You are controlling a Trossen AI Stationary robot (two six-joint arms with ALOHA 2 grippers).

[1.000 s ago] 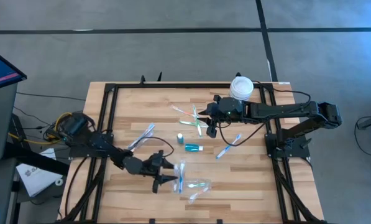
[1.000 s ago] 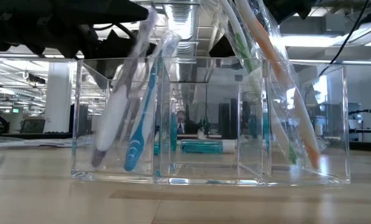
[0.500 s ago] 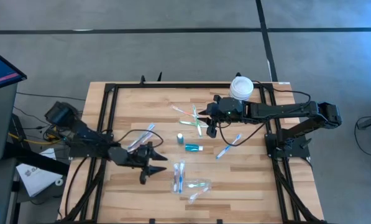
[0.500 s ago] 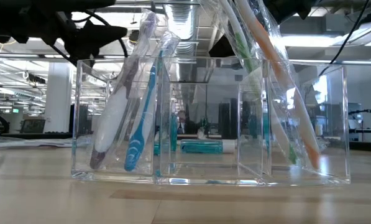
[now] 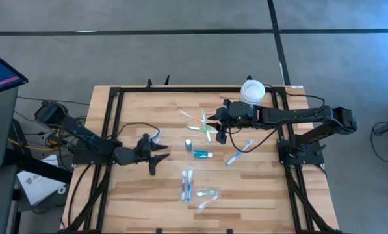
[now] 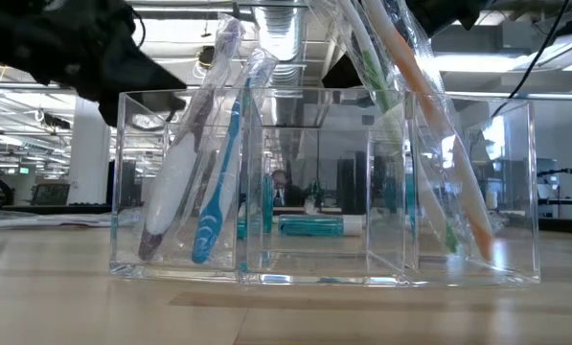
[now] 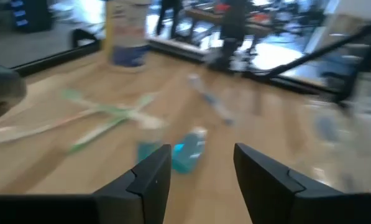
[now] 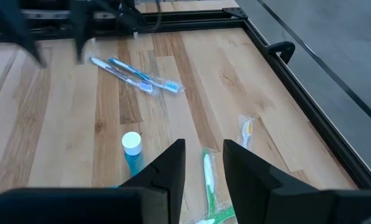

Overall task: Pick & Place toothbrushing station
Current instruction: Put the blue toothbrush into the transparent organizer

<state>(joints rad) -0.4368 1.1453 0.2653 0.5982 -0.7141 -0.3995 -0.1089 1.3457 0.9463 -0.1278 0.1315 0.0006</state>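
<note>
Left pincer (image 5: 156, 156) open and empty near the bench's (image 5: 258, 188) left edge, right pincer (image 5: 221, 135) part open, empty, over green toothbrushes (image 5: 203, 125) crossed mid-bench, teal tube (image 5: 203, 154) lying crosswise beside them, blue toothbrushes (image 5: 186, 184) pointing at the front edge, clear tray (image 6: 324, 187) holding leaning brushes.

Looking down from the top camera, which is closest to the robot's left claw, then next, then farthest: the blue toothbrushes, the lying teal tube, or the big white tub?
From the left gripper:
1. Blue toothbrushes, toward the table's near edge.
2. Teal tube, mid-table.
3. White tub, far corner by the right arm.

Robotics lab: framed wooden table (image 5: 258, 188), open hall behind.
</note>
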